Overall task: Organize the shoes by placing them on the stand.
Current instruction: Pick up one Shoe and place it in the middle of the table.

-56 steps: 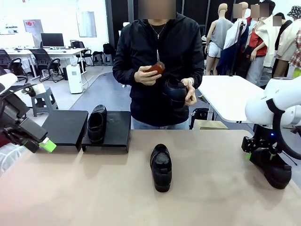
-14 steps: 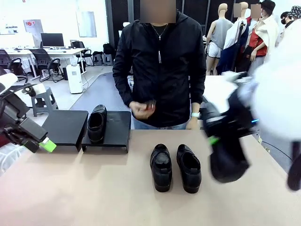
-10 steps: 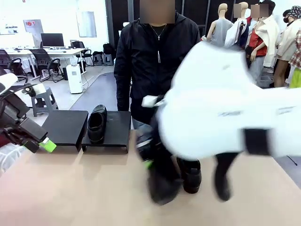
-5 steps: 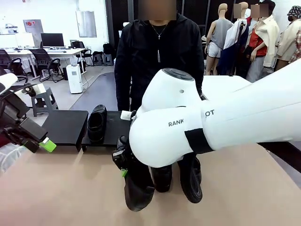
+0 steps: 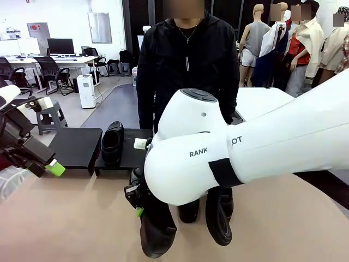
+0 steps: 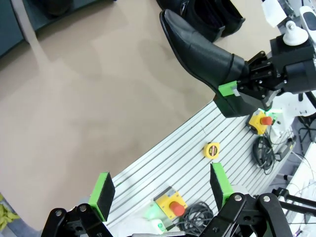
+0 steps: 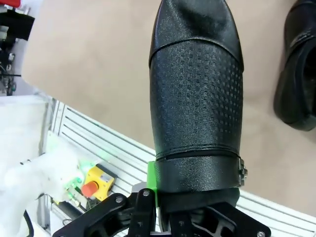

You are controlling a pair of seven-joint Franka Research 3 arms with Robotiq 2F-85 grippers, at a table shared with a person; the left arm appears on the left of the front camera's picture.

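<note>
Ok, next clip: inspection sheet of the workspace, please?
Surface: tan table, unmarked.
Job's things: one shoe on the right stand; left stand unfilled; two shoes on the table; fourth shoe held toe down.
Clutter: button boxes on the rail.
Grippers: left gripper open, holding nothing; right gripper shut on the fourth shoe.
Cables: a coil beside the rail.
Surroundings: person across the table; desks behind.

Bright, even indoor light, probably from overhead. Faint soft shadows lie on the table [image 6: 98,98]. In the left wrist view, the shoe [image 6: 197,49] at 1 o'clock shows a pale sheen. Wrist views bow at the edges.
</note>
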